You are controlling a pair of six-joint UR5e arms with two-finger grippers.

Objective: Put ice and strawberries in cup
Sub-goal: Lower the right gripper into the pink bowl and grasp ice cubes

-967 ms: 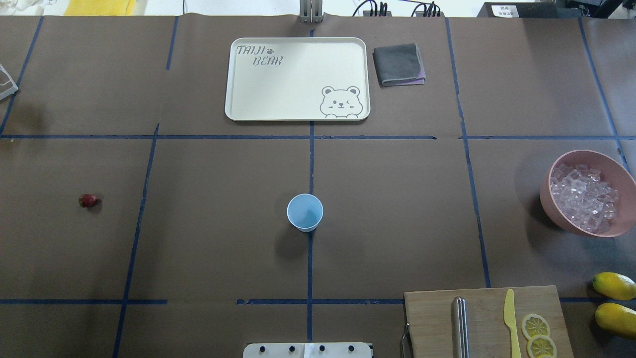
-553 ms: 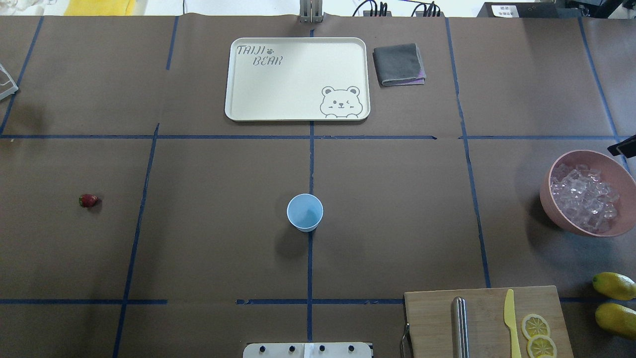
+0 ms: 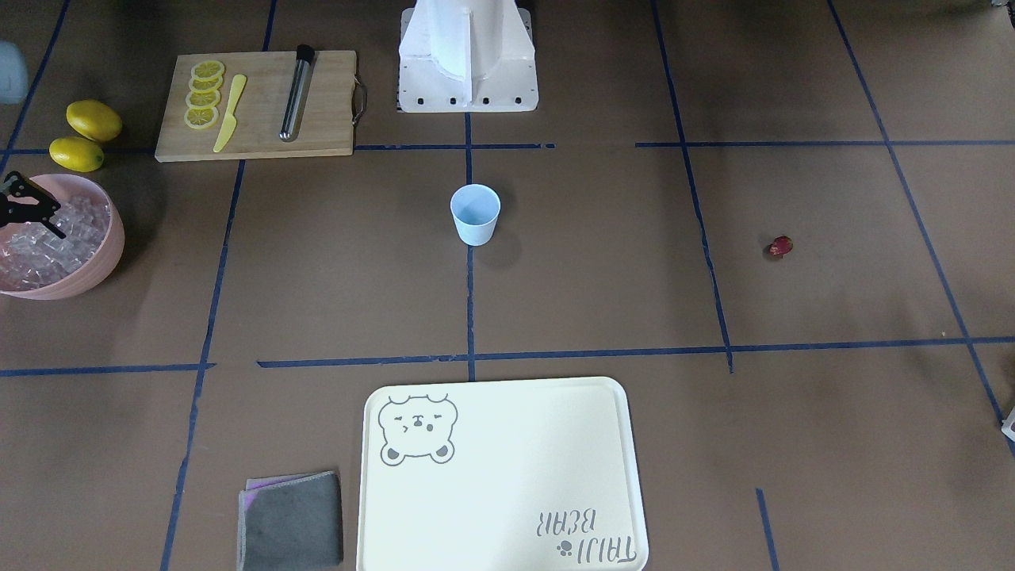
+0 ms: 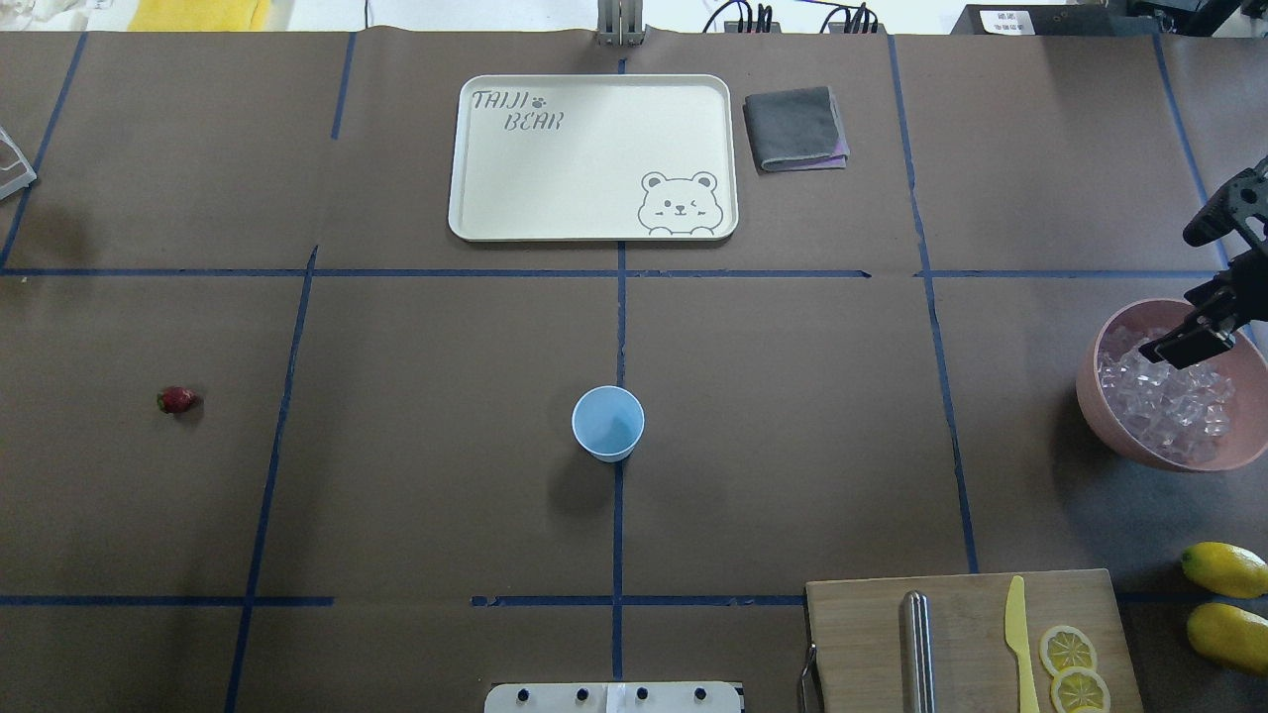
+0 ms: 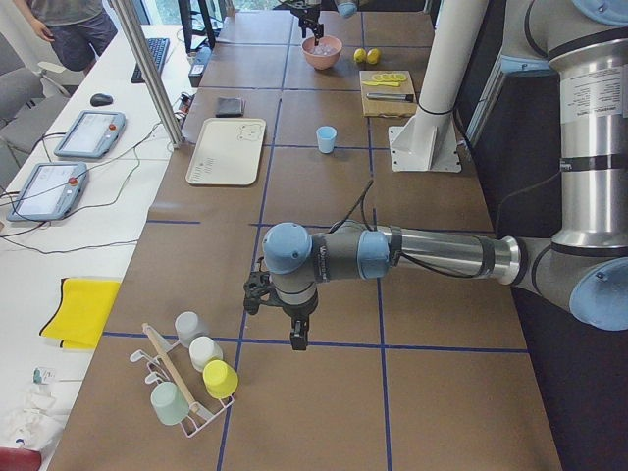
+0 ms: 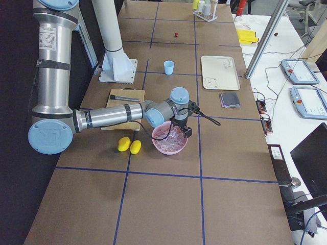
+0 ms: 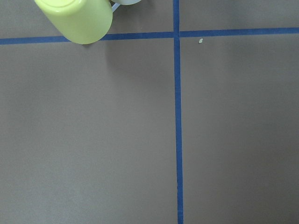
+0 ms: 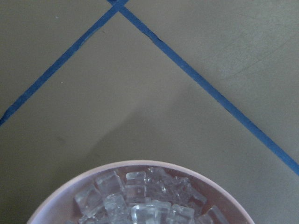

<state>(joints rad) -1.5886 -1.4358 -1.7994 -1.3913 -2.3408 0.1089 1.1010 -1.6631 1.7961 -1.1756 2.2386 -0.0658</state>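
Observation:
The pale blue cup stands upright and empty at the table's middle; it also shows in the front view. The small dark red strawberry lies alone far to the left. The ice fills a pink bowl at the right edge. My right gripper hangs shut over the bowl's far rim, holding nothing; its wrist view looks down on the ice. My left gripper shows only in the exterior left view, far from the cup, and I cannot tell if it is open or shut.
A cream bear tray and a folded grey cloth lie at the far side. A cutting board with a knife, a metal rod and lemon slices sits near right, beside two lemons. A cup rack stands by the left gripper.
My right gripper has come into the overhead view from the right edge and now hangs over the bowl of ice. The cup and the strawberry have not moved.

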